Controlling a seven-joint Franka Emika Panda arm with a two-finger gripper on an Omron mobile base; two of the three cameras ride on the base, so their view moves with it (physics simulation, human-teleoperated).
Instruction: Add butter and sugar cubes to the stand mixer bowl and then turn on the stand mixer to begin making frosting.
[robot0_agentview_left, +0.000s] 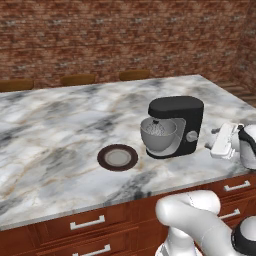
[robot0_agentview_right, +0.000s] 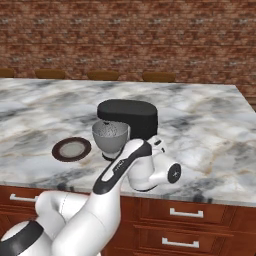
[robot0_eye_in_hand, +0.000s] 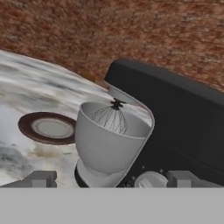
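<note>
stand mixer (robot0_eye_in_hand: 183, 127) before wide-open, empty fingers (robot0_eye_in_hand: 43, 178)

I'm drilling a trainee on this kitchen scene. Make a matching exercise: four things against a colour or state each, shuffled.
Things:
1. stand mixer
2. stand mixer bowl
3. plate
4. pincer

Descriptions:
A. dark brown, flat on the counter
B. open
C. black
D. grey metal, whisk inside

Pairs: 1-C, 2-D, 3-A, 4-B
</note>
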